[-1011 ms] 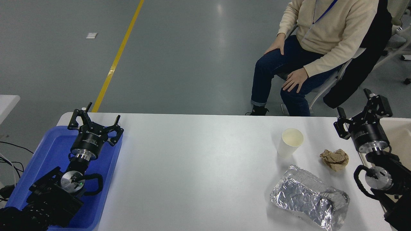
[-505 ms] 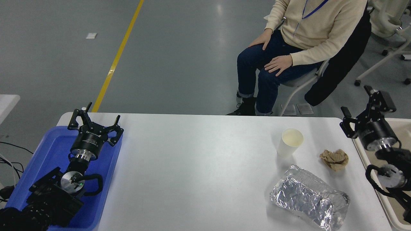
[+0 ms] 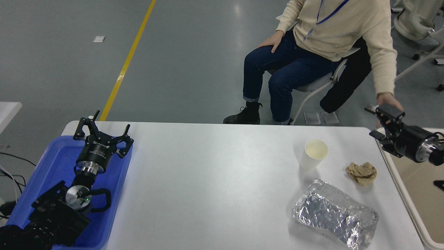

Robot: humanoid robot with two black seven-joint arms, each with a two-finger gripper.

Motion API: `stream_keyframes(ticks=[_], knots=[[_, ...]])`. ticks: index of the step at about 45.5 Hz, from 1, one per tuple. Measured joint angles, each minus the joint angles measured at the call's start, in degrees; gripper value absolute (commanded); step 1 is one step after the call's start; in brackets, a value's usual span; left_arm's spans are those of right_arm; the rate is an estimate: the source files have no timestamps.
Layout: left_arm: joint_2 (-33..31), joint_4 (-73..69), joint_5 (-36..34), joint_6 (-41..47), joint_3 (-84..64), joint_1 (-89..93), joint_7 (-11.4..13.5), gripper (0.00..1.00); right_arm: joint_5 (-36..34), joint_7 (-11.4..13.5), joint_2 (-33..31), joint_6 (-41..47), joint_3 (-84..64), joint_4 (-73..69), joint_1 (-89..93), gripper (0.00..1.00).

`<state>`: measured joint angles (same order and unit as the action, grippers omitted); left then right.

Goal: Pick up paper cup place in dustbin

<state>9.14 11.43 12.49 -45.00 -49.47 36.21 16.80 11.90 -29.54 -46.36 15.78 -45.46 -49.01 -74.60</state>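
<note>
Standing upright on the white table (image 3: 215,180), the paper cup (image 3: 313,154) is untouched, well to the left of the right gripper's fingers (image 3: 376,135) and a little nearer the camera. Right gripper (image 3: 381,125) hangs at the table's right edge, over the far corner of the dustbin (image 3: 407,194); fingers spread apart, nothing between them. A person's hand (image 3: 388,100) sits just behind those fingers; cannot tell whether it touches them. Crumpled brown paper ball (image 3: 361,173) lies between cup and dustbin, below-left of the right fingers. Foil container (image 3: 334,213) lies nearer the camera than both. Left gripper (image 3: 103,130) parked over the blue tray (image 3: 52,166), fingers splayed, empty, far left of the cup.
</note>
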Motion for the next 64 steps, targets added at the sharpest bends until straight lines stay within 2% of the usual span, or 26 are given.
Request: stream_keyframes(ticks=[12,21,33,45,64], knots=[[0.0,-0.01,-0.01,0.0,0.05,0.0,-0.02,1.0,1.24,0.35,5.54,15.89,-25.8,-3.39,-21.11,1.0],[-0.01,0.0,0.0,0.0,0.06,0.0,-0.02,1.0,8.35,0.45,10.34,24.24,-35.56,-6.26,-35.67,1.0],[0.0,0.0,-0.01,-0.01,0.01,-0.05,-0.02,1.0,15.24,0.59,19.28,27.9,-39.47,-9.39,-49.79,1.0],[0.0,0.0,-0.01,0.0,-0.01,-0.08,-0.02,1.0,17.11,0.99,28.13,28.83,-40.19,-10.25,-52.16,1.0],[0.0,0.0,-0.01,0.0,0.08,-0.07,-0.02,1.0,16.93,1.2,32.64,29.17,-38.84,-10.25,-51.52,1.0]])
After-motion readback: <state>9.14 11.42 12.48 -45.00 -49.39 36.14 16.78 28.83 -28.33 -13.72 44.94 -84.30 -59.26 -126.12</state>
